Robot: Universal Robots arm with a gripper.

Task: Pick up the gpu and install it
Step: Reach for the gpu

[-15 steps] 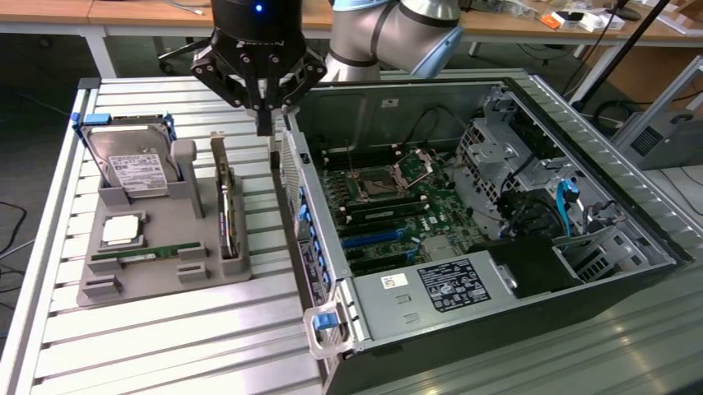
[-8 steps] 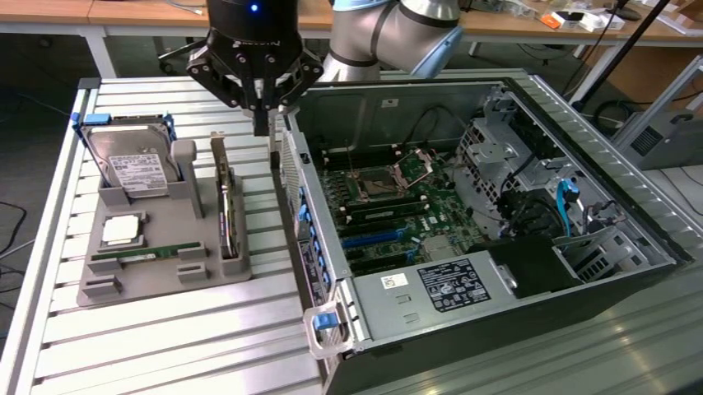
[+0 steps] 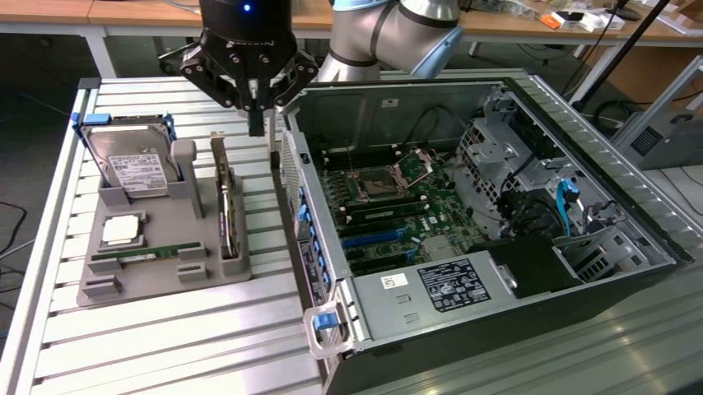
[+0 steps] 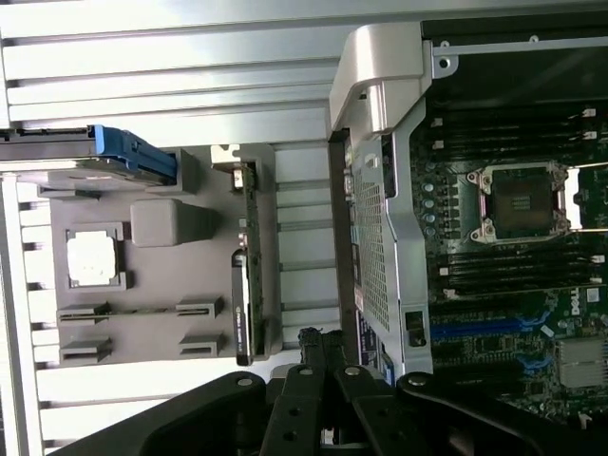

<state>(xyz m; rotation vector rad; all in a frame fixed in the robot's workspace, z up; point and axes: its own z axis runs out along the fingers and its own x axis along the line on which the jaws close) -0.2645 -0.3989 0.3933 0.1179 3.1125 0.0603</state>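
The arm [image 3: 384, 37] reaches in from behind the far corner of the open computer case [image 3: 329, 271], its wrist turned so that the black gripper [image 3: 256, 127] hangs straight down, fingers pointing at the bench [image 3: 165, 346]. From where I stand the gripper sits just outside the case's near wall, up in the air over the strip between that wall and the grey holder tray [image 3: 165, 276]. Its fingers [image 4: 313, 356] are pressed together with nothing between them. The gpu [image 3: 225, 206] stands on its long edge in the tray's slot closest to the case, running alongside the case wall, its silver bracket at the end nearer the gripper; the gripper is above it and not touching it. Further from the case on the same tray, a hard drive [image 3: 132, 169] leans upright in a blue frame, a processor chip [image 3: 121, 230] lies flat, and a green RAM stick [image 3: 148, 253] sits in its groove. Inside the case the motherboard [image 3: 384, 197] lies exposed, its blue card slots open.
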